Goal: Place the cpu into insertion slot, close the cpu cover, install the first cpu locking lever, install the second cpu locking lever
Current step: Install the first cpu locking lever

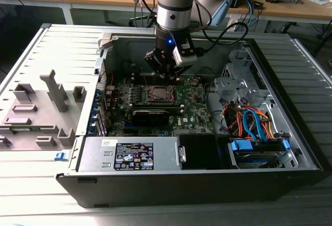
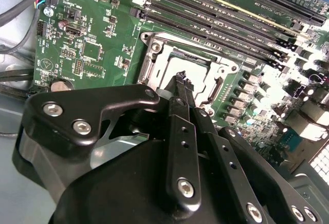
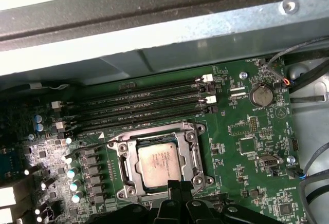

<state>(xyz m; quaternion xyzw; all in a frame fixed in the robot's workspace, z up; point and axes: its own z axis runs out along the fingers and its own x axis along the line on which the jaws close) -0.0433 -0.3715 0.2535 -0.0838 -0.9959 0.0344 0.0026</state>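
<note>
We see the grey rack (image 1: 36, 112) at the exterior view's left, on the bench (image 1: 21, 184). Centre frame, the open computer case (image 1: 207, 179) holds the green board (image 1: 199, 107). The tool (image 1: 167, 75) hangs just above the insertion slot (image 1: 157, 93), fingers (image 2: 181, 88) pressed together, pinching nothing we can make out. In the first wrist view the cpu (image 3: 159, 164) sits in the slot, cpu cover (image 3: 160, 134) down around it, memory slots (image 3: 139, 103) just beside. Lever state: raised, at the socket's left. Lower right of the exterior view: cables (image 1: 249, 122) and a drive (image 1: 257, 151).
</note>
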